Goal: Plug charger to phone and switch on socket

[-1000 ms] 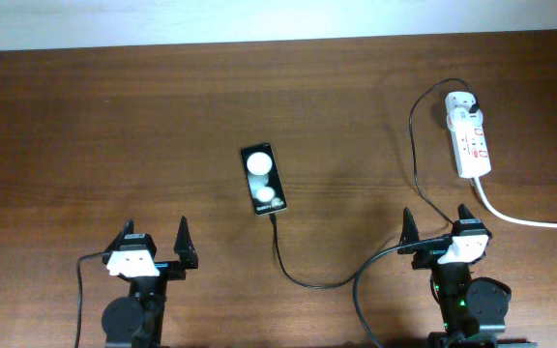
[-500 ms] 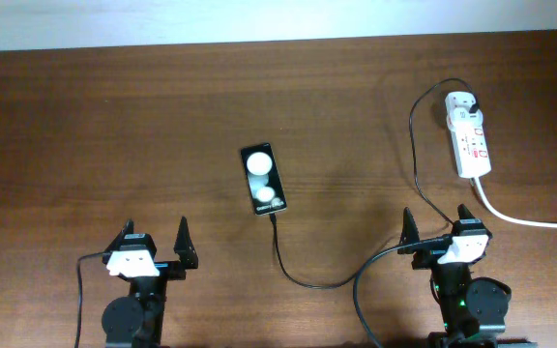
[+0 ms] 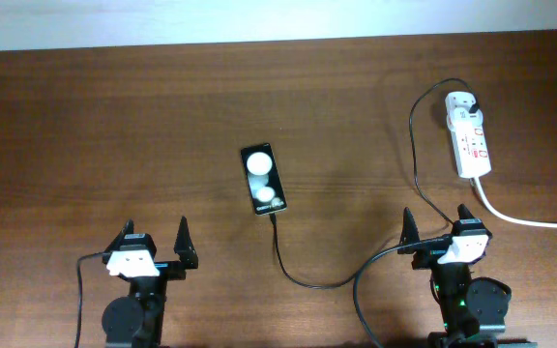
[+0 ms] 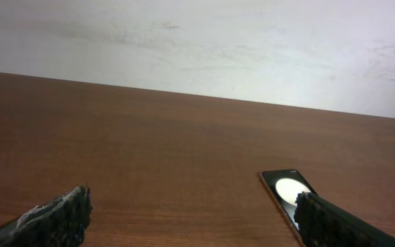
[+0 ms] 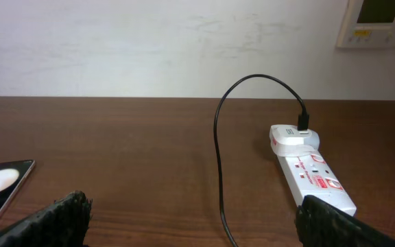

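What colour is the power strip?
The power strip is white with red marks; clearest in right wrist view.

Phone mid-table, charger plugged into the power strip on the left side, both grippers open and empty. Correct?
No. The socket lies on the right side, ahead of the right gripper, as the overhead view shows. The rest holds: phone mid-table, charger plugged into the socket, left gripper also open and empty.

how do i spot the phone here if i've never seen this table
On the brown wooden table, look near the middle, well left of the white socket. The phone lies flat there: a small black rectangle with two white round patches on its face, and the thin black charger cable reaching its near end.
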Available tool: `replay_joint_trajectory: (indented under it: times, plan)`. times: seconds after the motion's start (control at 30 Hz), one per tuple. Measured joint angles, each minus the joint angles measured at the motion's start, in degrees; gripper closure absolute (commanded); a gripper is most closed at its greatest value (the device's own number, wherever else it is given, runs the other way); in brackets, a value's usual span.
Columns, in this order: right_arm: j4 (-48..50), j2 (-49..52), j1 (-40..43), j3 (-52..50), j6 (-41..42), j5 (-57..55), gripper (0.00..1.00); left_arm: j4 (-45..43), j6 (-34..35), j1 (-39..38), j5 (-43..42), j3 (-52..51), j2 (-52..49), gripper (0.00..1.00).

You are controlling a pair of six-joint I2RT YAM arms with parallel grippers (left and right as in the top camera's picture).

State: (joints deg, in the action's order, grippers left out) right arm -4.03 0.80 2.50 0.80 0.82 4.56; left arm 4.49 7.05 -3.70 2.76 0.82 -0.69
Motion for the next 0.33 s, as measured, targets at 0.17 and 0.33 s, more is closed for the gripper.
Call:
replay_joint_trajectory:
  times: [0.17,0.33]
  plan:
    - [0.0,0.0,0.0,0.0,0.0,0.0,0.01,0.02,0.0,0.0,0.0,0.0,0.0,0.01]
    - [0.0,0.0,0.0,0.0,0.0,0.0,0.01,0.0,0.0,0.0,0.0,0.0,0.0,0.01]
